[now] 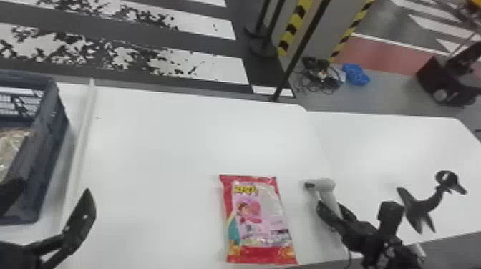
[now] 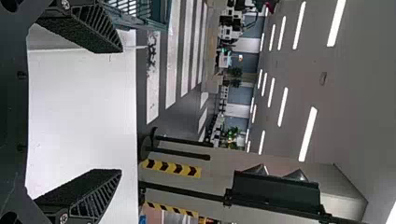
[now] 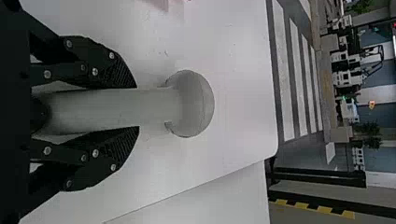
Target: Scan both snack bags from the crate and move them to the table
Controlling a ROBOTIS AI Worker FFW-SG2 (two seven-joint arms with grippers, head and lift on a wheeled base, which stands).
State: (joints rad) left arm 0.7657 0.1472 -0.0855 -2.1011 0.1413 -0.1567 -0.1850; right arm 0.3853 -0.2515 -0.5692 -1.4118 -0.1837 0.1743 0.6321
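- Landmark: the flat rectangular snack bag (image 1: 256, 218), glossy red-and-pink film with teal and yellow patches, lies printed side up on the smooth white table (image 1: 161, 143).
- Just right of that bag, the right gripper (image 1: 335, 211) is opening around the handle of a pale grey plastic handheld scanner (image 1: 324, 184), a finger on each side; the scanner's dark window faces the bag's side.
- Well left of the bag, the left gripper (image 1: 52, 189) is released, fingers spread and empty.
- Farther left of the bag stands a dark blue-grey plastic crate (image 1: 52, 136), holding a shiny, crinkled silvery-brown packet (image 1: 10, 146).
- Right of the bag, past the right gripper, is a black curved-neck stand (image 1: 422, 207).
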